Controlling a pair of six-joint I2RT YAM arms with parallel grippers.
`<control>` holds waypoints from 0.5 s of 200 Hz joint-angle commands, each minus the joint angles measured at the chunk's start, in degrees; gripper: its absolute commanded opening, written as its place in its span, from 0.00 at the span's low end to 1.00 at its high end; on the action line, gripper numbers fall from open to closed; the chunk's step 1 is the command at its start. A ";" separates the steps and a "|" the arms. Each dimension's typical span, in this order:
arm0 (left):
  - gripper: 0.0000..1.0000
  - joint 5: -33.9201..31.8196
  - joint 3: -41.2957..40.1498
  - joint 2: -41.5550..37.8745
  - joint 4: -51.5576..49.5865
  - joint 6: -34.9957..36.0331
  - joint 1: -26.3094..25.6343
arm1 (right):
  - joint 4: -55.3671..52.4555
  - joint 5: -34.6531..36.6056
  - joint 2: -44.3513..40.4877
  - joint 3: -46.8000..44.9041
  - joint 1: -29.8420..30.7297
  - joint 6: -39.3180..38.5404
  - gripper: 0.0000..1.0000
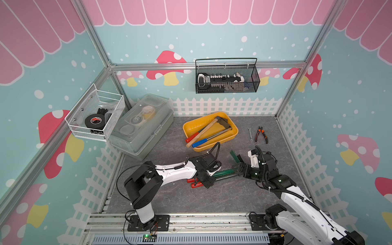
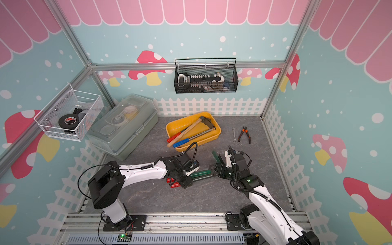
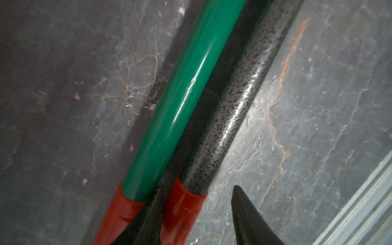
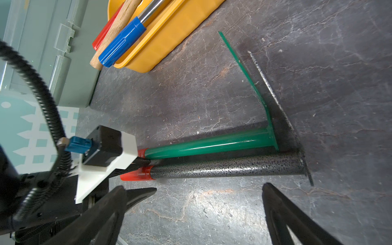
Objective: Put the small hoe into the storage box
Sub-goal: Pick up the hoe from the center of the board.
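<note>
Well, our left tool [image 3: 195,203] straddles the speckled grey hoe [image 4: 229,167] at its red grip [image 4: 135,176], jaws not yet clamped; our right tool [image 4: 210,188] gapes empty. The hoe lies on the table [image 1: 169,191] touching a green hoe [image 4: 212,144], near the yellow storage box [image 1: 188,128]. We judge it stiff, its shaft slick; the red grip holds best.

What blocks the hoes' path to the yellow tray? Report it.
Nothing lies on the table between the speckled hoe, the green hoe and the yellow tray. But the blue-handled tool and wooden-handled tool overhang the tray's near rim.
</note>
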 commanded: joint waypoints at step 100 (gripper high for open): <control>0.44 -2.12 3.12 4.57 0.29 0.36 -1.01 | -0.53 1.37 -2.54 -1.70 -1.30 1.10 0.99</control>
